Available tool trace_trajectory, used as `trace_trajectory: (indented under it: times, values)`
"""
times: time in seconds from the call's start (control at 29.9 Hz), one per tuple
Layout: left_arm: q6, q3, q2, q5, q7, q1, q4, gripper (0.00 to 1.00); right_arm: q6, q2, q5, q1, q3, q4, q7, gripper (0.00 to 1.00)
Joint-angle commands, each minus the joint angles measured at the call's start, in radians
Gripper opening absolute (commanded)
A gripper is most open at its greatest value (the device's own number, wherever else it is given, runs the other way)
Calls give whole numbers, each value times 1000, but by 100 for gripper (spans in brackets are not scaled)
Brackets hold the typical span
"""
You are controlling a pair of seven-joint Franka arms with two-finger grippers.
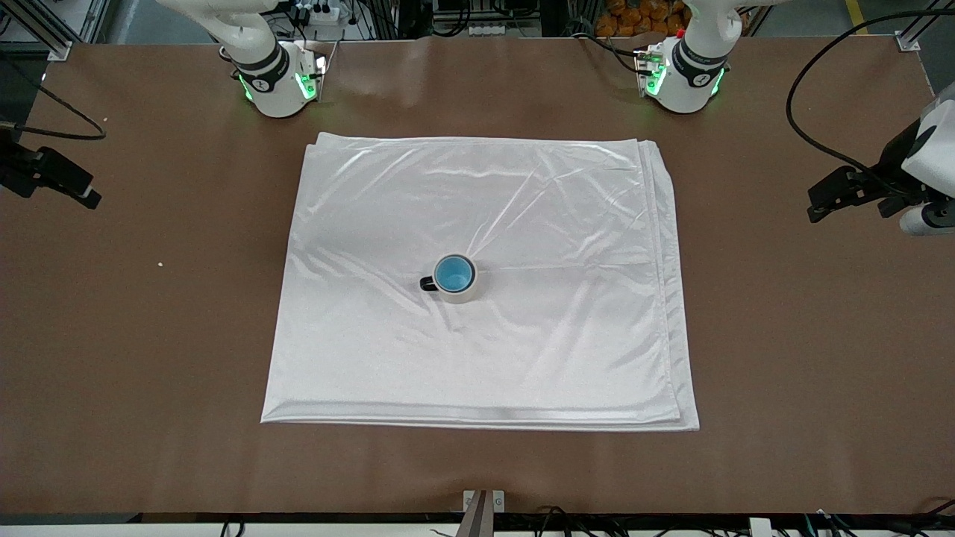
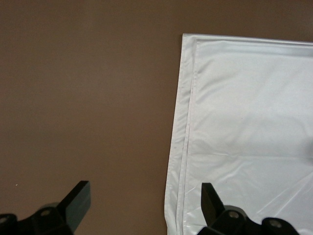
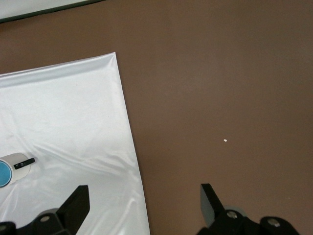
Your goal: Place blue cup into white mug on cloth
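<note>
The blue cup [image 1: 453, 273] sits upright inside the white mug [image 1: 464, 295], whose black handle points toward the right arm's end of the table. The mug stands near the middle of the white satin cloth [image 1: 522, 209]. My left gripper [image 1: 822, 204] is open and empty over the bare table at the left arm's end, just off the cloth's edge [image 2: 244, 122]. My right gripper [image 1: 74, 190] is open and empty at the right arm's end, well off the cloth's edge [image 3: 63, 112]. The right wrist view shows the mug [image 3: 17, 160] with the blue cup [image 3: 4, 174] in it.
The brown table [image 1: 783, 358] surrounds the cloth on all sides. A small white crumb [image 1: 160, 263] lies on it toward the right arm's end and also shows in the right wrist view [image 3: 225, 141]. A black cable [image 1: 802, 127] loops over the table near the left arm.
</note>
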Motion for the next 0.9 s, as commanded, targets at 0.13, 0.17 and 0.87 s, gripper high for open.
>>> trace_trajectory:
  times: [0.13, 0.17, 0.87]
  values:
    - [-10, -11, -18, -4, 22, 8, -9, 100, 12, 2, 3, -8, 0, -11, -2, 100]
    - [-9, -11, -18, -6, 24, 8, -9, 100, 12, 2, 3, -8, 0, -10, -2, 100]
    - [-23, -13, -25, -44, 21, 4, -8, 100, 14, 2, 1, -2, 2, -10, -19, 100]
